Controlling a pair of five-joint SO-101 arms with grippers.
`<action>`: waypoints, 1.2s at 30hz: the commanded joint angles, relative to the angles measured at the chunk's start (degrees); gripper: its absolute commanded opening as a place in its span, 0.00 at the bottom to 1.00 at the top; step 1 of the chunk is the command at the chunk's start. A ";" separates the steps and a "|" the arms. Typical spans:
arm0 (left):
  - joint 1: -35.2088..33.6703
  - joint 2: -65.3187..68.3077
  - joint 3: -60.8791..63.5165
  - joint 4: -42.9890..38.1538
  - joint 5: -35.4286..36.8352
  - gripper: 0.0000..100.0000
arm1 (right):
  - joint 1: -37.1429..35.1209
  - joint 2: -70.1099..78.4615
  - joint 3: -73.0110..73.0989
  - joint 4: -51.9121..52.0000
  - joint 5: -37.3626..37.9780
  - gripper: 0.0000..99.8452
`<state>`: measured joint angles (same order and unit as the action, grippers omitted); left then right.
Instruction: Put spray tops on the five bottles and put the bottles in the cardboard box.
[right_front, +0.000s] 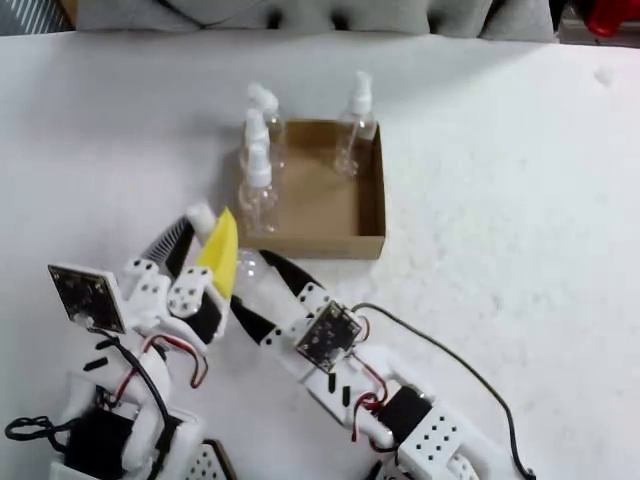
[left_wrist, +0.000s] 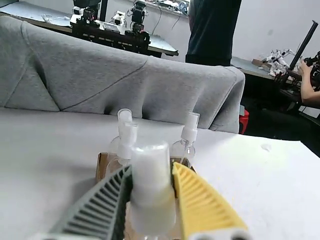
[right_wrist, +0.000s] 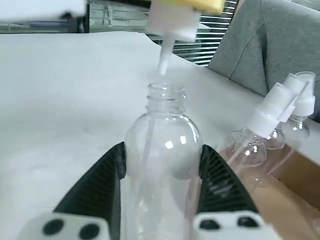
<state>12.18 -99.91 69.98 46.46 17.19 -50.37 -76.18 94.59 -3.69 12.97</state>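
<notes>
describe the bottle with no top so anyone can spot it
Find the cardboard box mid-table. Just outside its wall nearest the arms, the right tool grips one clear bottle. Unlike the four capped bottles in the box, its neck is open.

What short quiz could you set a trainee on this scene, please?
1. How many capped bottles stand in the cardboard box? A three, B four, C five.
2. True or false: the spray top held by the left gripper is already screwed down onto the open bottle.
3. Fill in: the black jaws of the right gripper are shut on the ____.

Key: 1 B. 2 false; the spray top sits above the neck with only its tube inside. 3 open bottle.
</notes>
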 joint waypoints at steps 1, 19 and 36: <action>0.92 -0.57 -0.53 0.35 -0.26 0.13 | 0.57 -0.13 -3.87 -1.71 0.62 0.02; 0.48 -0.66 -4.57 5.01 1.85 0.24 | 2.07 -0.13 -4.84 -1.45 0.70 0.02; 0.92 -0.66 -6.51 7.82 3.87 0.09 | 20.26 0.04 -19.43 13.23 -8.35 0.02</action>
<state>12.35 -99.91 63.65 57.19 20.18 -34.46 -76.18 82.73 3.25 9.10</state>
